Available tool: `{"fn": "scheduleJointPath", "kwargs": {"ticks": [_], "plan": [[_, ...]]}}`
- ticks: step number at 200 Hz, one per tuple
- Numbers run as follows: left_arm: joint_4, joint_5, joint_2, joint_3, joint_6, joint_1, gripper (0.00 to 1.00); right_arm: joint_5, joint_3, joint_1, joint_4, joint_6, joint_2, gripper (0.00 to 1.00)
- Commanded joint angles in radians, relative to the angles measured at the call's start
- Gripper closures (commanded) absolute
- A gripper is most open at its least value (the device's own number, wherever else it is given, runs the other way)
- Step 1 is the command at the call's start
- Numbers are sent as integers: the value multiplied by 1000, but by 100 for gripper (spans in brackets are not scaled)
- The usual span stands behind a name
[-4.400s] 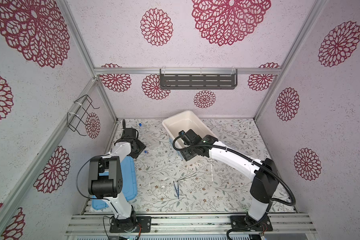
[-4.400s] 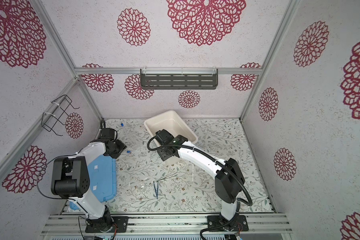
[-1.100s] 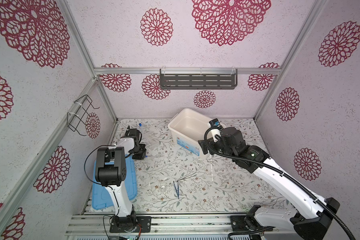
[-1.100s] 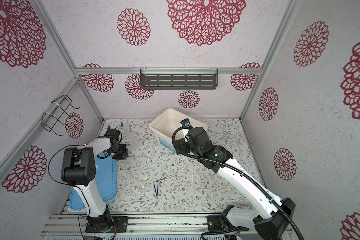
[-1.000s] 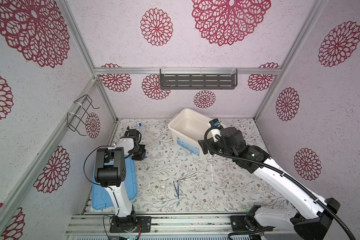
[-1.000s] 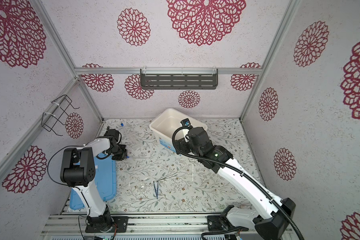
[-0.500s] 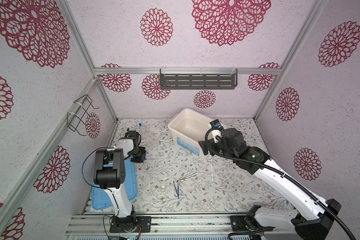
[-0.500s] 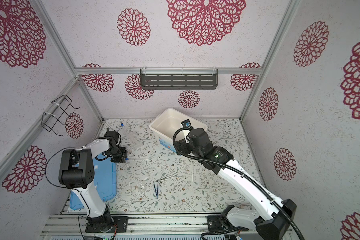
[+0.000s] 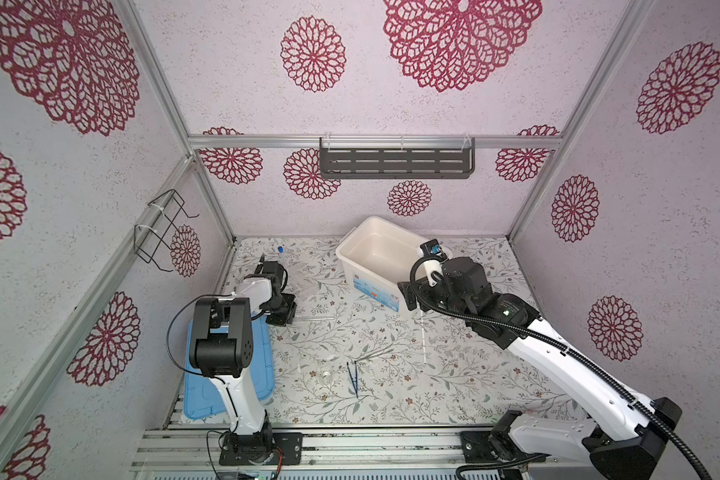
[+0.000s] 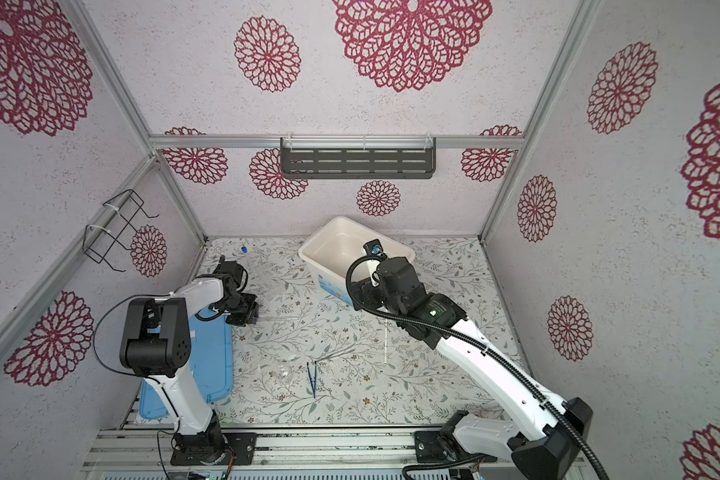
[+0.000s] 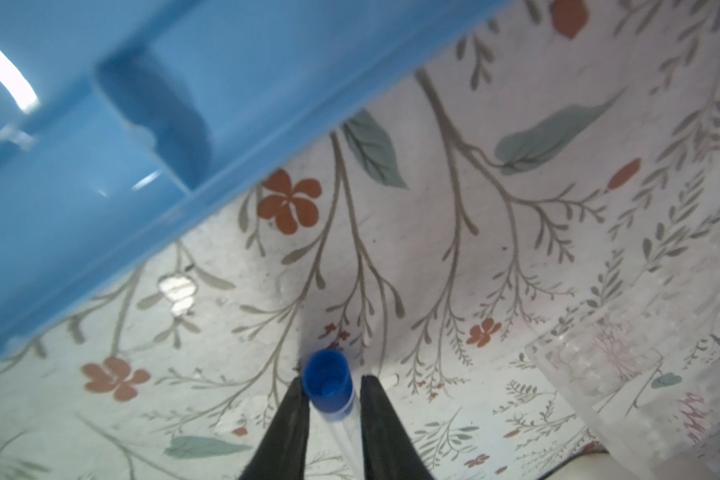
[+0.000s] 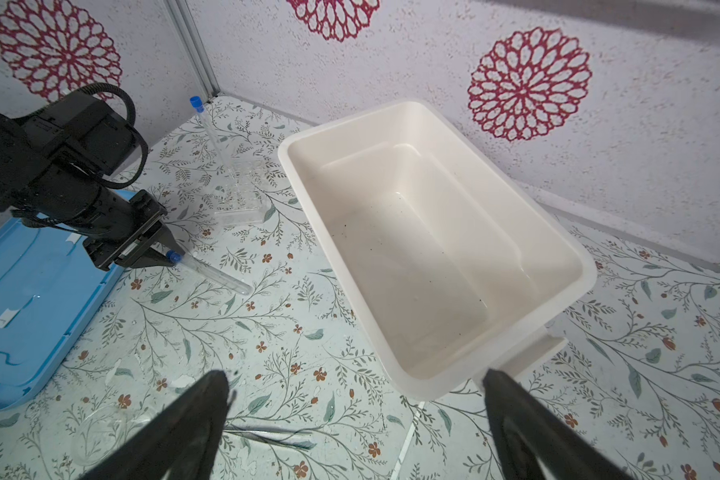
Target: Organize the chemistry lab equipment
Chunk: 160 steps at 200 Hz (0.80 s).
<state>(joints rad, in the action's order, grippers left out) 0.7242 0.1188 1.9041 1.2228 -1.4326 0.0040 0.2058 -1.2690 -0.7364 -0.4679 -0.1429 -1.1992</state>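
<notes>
Blue-capped clear plastic tube (image 12: 215,277): lies flat on the flower-printed mat, its cap end just beside the flat light-blue lid (image 12: 38,299).
Left gripper (image 11: 333,380): black fingers narrow, one on each side of the cap. A sliver of gap shows on one side, so I cannot tell whether they pinch it.
Risk: a hold at the very end of a long, round tube looks weak. It may droop, slip out on lifting, or roll off if nudged.
Look: slim, smooth, see-through, seemingly empty.
Nearby: a second capped tube (image 12: 206,124) rises from a clear plastic rack (image 12: 242,195).
Right gripper (image 12: 356,376): fingers spread wide and holding nothing, above the near end of the big white plastic tub (image 12: 350,122).
</notes>
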Motion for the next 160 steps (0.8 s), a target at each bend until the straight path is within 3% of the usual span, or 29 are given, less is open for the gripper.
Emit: {"fn": "scheduleJointPath", "kwargs": {"ticks": [1,73,118,160], "plan": [[16,-33,-28,-6,11,-4,78,24,2,-5,20,-14,38,1],[23,-109,-99,-2,99,-5,84,46,19,-4,38,-40,57,1],[49,-147,-171,0,173,-6,84,137,13,-4,39,-82,54,1],[78,-266,-254,47,289,-30,85,120,34,-4,73,-95,60,1]]}}
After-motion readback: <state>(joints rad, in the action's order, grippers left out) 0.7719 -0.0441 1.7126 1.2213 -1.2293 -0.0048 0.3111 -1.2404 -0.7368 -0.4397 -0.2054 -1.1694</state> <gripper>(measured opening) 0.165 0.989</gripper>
